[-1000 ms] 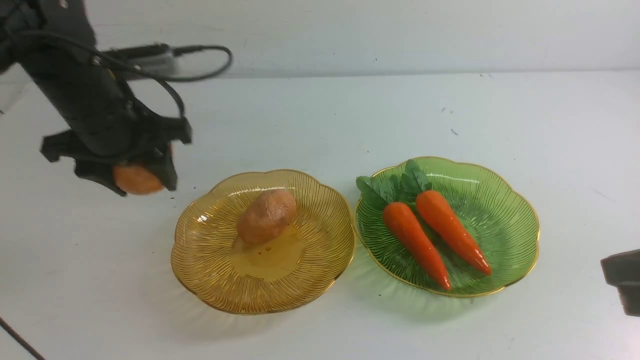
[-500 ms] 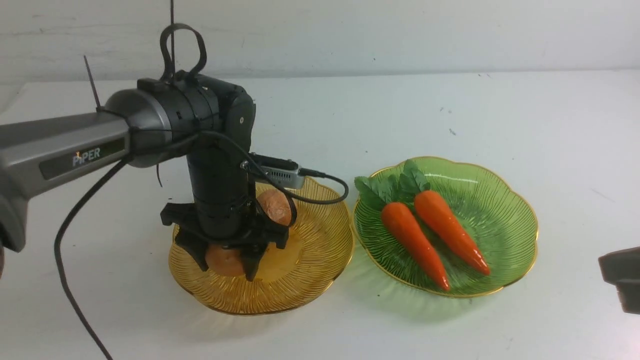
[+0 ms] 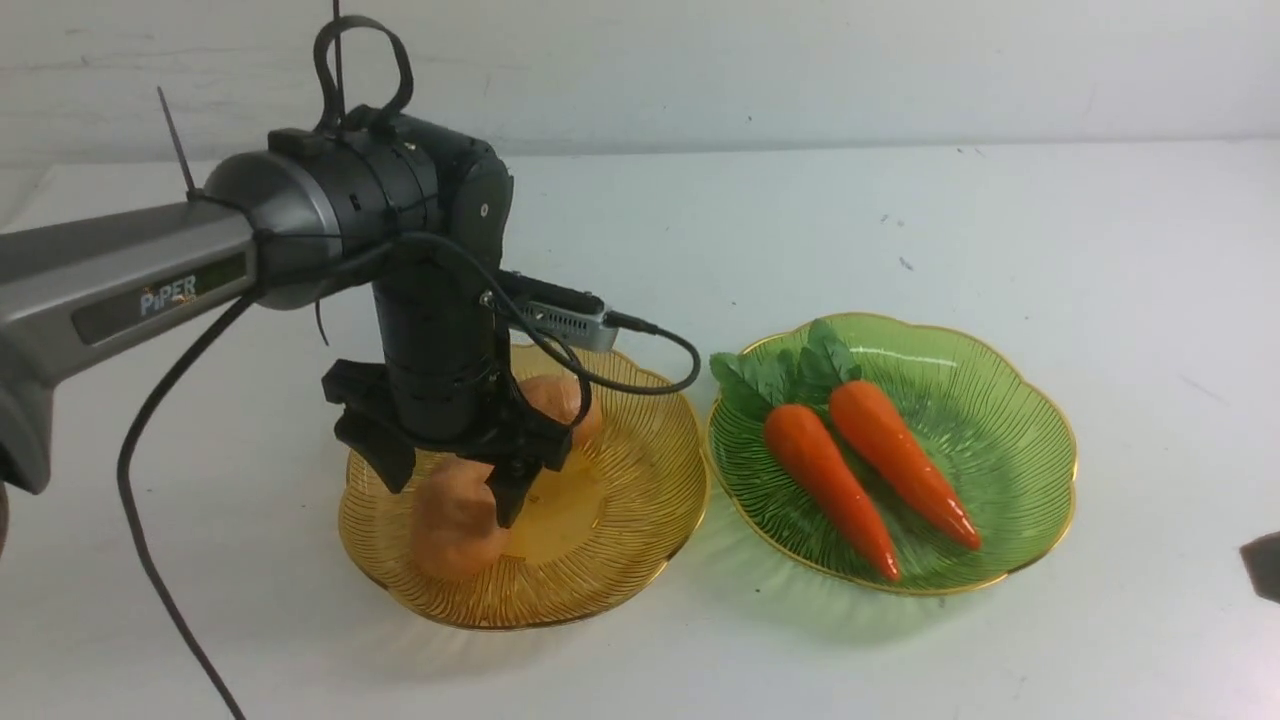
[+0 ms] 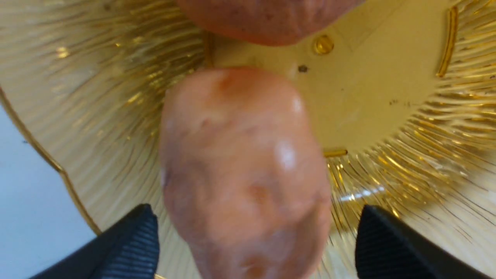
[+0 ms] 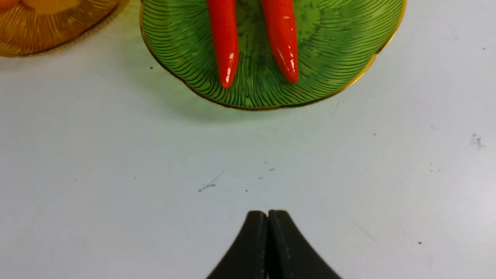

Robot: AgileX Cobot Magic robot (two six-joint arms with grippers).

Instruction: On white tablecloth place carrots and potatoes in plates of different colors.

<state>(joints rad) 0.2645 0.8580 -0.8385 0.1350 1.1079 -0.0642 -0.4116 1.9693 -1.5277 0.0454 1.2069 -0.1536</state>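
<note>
White tablecloth (image 3: 900, 220) bears the amber plate (image 3: 640, 500) — above it the left gripper (image 3: 448, 497) gapes, potatoes (image 3: 450, 540) loose inside, kept from the carrots (image 3: 830, 480) on the green plate (image 3: 1040, 480) beside it; right gripper (image 5: 267, 240) clenched, empty.

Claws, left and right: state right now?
Left claw: open, straddling the near potato, which rests on the amber plate.
Right claw: closed, empty, over the white tablecloth.

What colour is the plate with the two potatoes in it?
Amber-yellow plate, see-through, ribbed, with a gold rim; clearest in the front view.
</note>
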